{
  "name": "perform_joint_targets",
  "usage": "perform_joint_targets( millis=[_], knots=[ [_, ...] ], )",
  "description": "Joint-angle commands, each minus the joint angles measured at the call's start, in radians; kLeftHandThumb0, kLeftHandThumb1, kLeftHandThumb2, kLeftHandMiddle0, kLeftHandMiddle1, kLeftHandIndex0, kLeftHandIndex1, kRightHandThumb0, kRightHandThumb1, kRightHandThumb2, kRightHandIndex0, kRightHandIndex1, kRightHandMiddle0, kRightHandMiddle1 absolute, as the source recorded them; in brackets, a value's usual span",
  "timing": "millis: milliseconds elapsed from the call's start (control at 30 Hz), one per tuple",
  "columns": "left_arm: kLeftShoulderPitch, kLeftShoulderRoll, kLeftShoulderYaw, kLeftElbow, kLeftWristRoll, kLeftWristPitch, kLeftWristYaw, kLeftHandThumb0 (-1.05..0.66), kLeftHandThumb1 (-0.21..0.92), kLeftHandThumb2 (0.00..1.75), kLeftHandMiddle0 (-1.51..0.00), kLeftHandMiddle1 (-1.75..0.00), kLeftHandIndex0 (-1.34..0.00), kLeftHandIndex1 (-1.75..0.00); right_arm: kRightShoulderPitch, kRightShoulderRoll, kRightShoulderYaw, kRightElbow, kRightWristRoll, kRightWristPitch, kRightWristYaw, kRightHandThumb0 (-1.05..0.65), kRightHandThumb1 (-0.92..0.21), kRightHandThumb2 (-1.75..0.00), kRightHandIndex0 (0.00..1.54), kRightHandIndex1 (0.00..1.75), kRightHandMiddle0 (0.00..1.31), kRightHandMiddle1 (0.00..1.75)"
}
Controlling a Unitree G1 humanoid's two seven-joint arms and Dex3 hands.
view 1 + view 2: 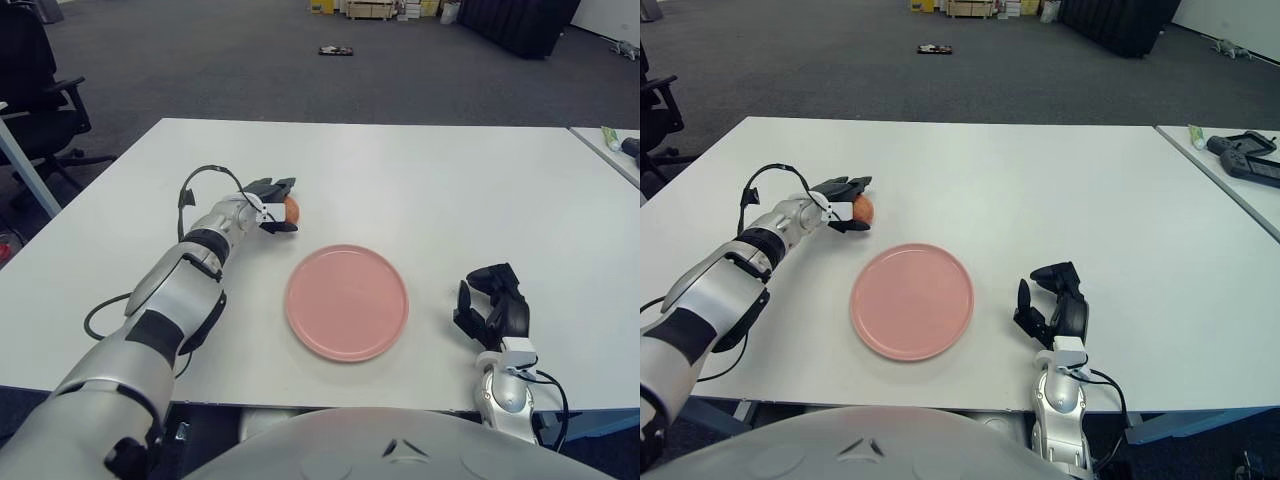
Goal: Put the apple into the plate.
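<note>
A small orange-red apple (291,209) lies on the white table (450,190), up and to the left of the empty pink plate (346,301). My left hand (274,205) reaches over the table to it, with dark fingers closed above and below the apple, which shows between them at its tip (862,208). A clear gap of table separates the apple from the plate's rim. My right hand (492,308) shows to the right of the plate near the table's front edge and holds nothing, its fingers relaxed.
A second table at the far right carries a black device (1240,155) and a green tube (1196,135). A black office chair (30,90) stands off the table's left side. Grey carpet lies beyond the far edge.
</note>
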Motion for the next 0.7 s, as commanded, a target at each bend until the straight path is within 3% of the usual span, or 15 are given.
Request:
perform_joint_targets(
  millis=[0, 233, 467, 500, 667],
  knots=[
    [0.040, 0.003, -0.004, 0.010, 0.006, 0.004, -0.032, -0.82, 0.73, 0.55, -0.02, -0.01, 0.00, -0.21, -0.012, 0.000, -0.005, -0.002, 0.002, 0.010, -0.007, -0.39, -0.63, -0.92, 0.60, 1.55, 0.37, 1.75],
    [0.056, 0.004, -0.002, 0.007, 0.003, -0.002, -0.009, -0.80, 0.69, 0.59, -0.04, -0.02, 0.00, -0.25, -0.012, 0.000, -0.002, -0.005, 0.001, 0.004, -0.008, -0.39, -0.63, -0.93, 0.60, 1.53, 0.38, 1.75],
    [0.083, -0.006, -0.002, 0.008, 0.006, -0.006, 0.075, -0.73, 0.62, 0.67, -0.12, -0.10, 0.00, -0.50, -0.013, 0.002, -0.004, -0.002, 0.011, -0.001, -0.008, -0.40, -0.60, -0.96, 0.61, 1.54, 0.39, 1.75],
    [0.091, -0.009, -0.001, 0.009, 0.007, -0.010, 0.102, -0.72, 0.61, 0.69, -0.13, -0.14, 0.00, -0.55, -0.014, 0.002, -0.004, 0.000, 0.011, -0.005, -0.009, -0.40, -0.60, -0.96, 0.62, 1.54, 0.39, 1.75],
    [0.111, -0.016, -0.004, 0.013, 0.015, -0.035, 0.203, -0.63, 0.48, 0.87, -0.05, -0.84, 0.00, -0.95, -0.017, -0.001, -0.006, 0.002, 0.001, -0.018, -0.016, -0.40, -0.60, -0.96, 0.63, 1.56, 0.40, 1.75]
  ],
)
